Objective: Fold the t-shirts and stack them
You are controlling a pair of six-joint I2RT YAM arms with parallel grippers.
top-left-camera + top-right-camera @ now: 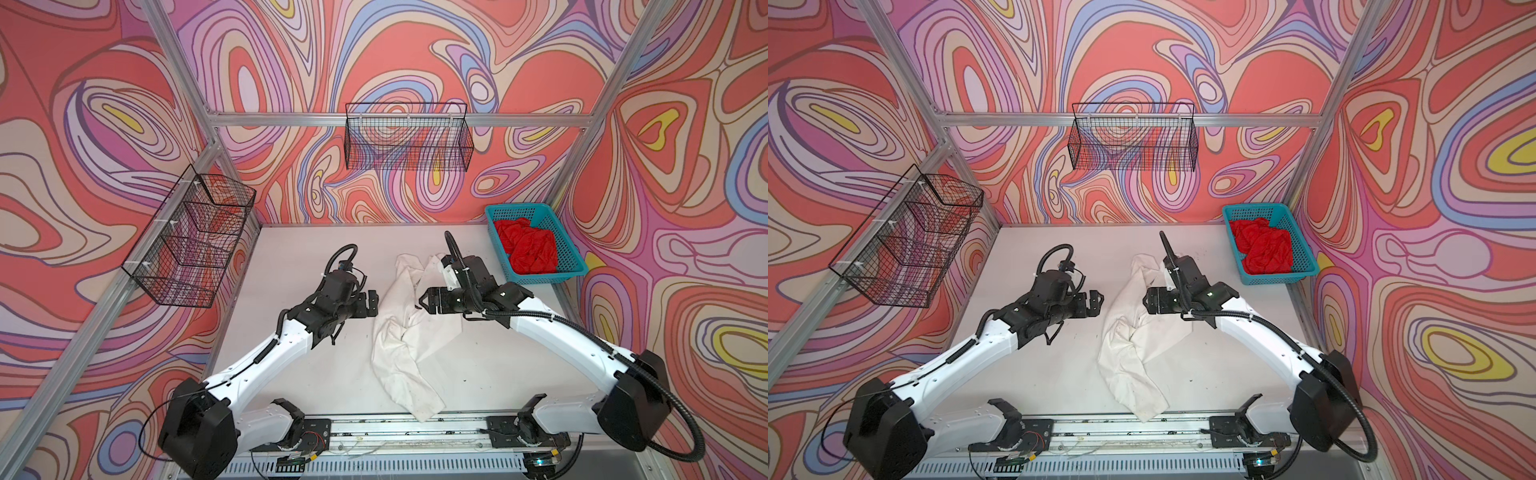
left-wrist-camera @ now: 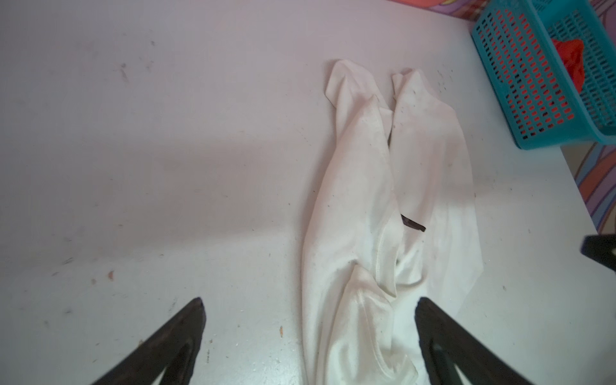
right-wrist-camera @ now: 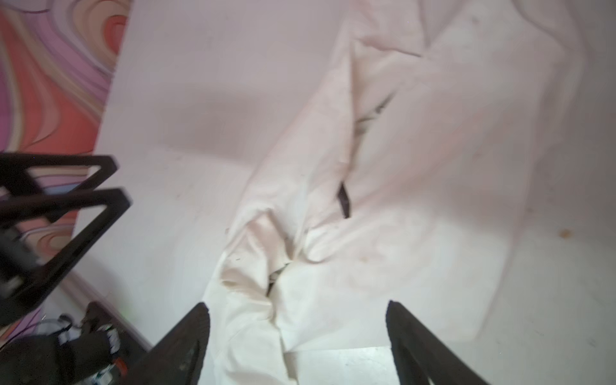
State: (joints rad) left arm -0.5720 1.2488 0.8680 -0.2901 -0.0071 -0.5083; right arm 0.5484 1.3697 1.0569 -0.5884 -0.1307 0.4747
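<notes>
White t-shirt (image 3: 383,233) below parted jaws

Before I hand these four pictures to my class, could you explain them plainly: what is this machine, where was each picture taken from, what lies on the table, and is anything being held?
The machine is two white robot arms, each ending in a two-fingered gripper. Two pictures look down from two overhead cameras; the other two come from small cameras on the arms' wrists, looking out past the black fingers.

On the pale table lies a white t-shirt, bunched into a long crumpled strip, not yet folded. In the far right corner stands a teal plastic basket with a crumpled red t-shirt inside. Empty black wire baskets hang on the patterned walls.

The left gripper sits just beside the white t-shirt and the right gripper over it. Both are open and hold nothing.
</notes>
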